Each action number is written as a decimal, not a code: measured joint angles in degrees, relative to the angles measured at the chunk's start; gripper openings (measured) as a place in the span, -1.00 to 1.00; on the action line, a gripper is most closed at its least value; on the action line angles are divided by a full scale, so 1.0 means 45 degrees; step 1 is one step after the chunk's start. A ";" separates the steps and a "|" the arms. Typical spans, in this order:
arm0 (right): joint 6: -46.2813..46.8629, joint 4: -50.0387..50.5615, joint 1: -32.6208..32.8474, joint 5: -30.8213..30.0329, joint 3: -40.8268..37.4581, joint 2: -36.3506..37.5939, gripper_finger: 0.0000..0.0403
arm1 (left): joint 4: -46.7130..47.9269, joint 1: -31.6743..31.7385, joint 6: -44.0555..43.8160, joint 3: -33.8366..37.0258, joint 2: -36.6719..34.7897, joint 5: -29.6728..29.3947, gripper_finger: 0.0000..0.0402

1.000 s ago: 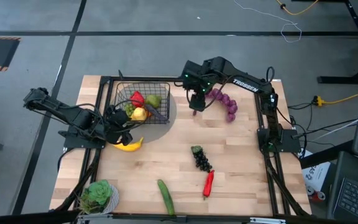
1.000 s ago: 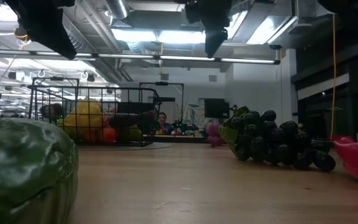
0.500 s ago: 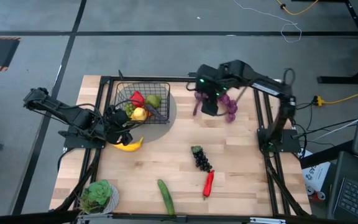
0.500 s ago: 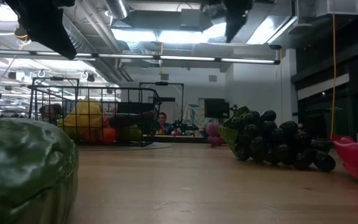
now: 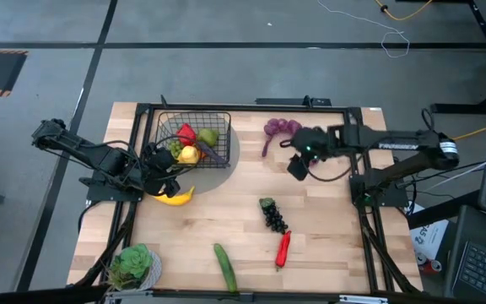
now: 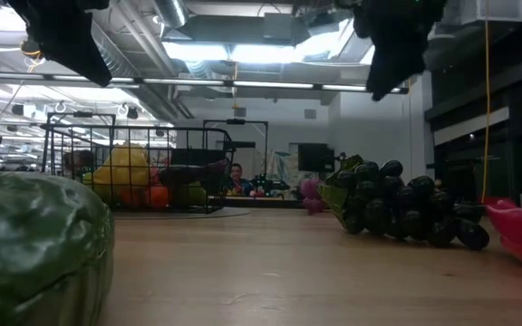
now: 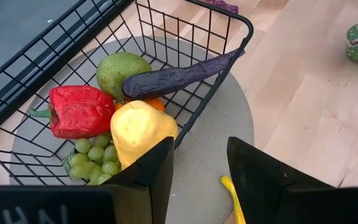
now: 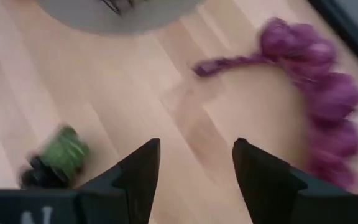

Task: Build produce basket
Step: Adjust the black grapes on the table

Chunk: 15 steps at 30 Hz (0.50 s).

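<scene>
Black wire-mesh basket (image 5: 194, 138), square, standing on a grey round mat (image 5: 226, 150) at about ten o'clock on the pale wood table (image 5: 226, 219); contents: red pepper (image 7: 79, 111), green pear-like fruit (image 7: 122, 70), yellow lemon (image 7: 138, 127), green grapes (image 7: 95, 158), an orange partly hidden beneath, and a dark purple eggplant (image 7: 179, 76) lying across the top with its tip at the rim. Yellow banana (image 5: 175, 198) on the table just outside the basket, at its six o'clock side. Left gripper (image 5: 163, 173) above the basket's near edge, jaws apart, holding nothing. Purple bunch (image 5: 281, 129) at about one o'clock on the table, by the far edge. Right gripper (image 5: 297, 167) above bare wood just beside the bunch, jaws apart and empty. Dark grapes (image 5: 272, 215) near centre; red chili (image 5: 283, 249) and green cucumber (image 5: 224, 268) toward six o'clock; leafy green vegetable (image 5: 132, 263) at seven o'clock.
</scene>
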<state>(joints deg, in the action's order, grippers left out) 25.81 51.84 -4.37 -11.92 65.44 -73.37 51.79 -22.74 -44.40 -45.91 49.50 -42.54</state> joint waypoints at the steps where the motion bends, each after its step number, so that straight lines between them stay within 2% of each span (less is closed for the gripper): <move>1: 0.0317 -0.0832 0.0115 0.0031 -0.0600 0.0187 0.00 | -0.0005 0.0000 0.0000 0.0000 0.0000 0.0000 -0.28; 5: 0.1378 -0.2751 0.0449 0.0371 -0.2644 0.0516 0.00 | -0.0001 0.0000 0.0000 0.0000 0.0000 -0.0005 -0.28; 11: 0.2802 -0.5278 0.0879 0.1832 -0.4959 0.0506 0.00 | -0.0005 0.0000 0.0000 0.0000 0.0000 -0.0014 -0.28; 15: 0.3521 -0.6502 0.1605 0.1144 -0.5499 0.0458 0.00 | -0.0006 0.0000 0.0000 0.0000 0.0000 -0.0256 -0.29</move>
<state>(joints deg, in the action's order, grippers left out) 41.65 22.58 2.86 -6.77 40.69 -71.31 51.76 -22.74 -44.40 -45.91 49.50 -43.70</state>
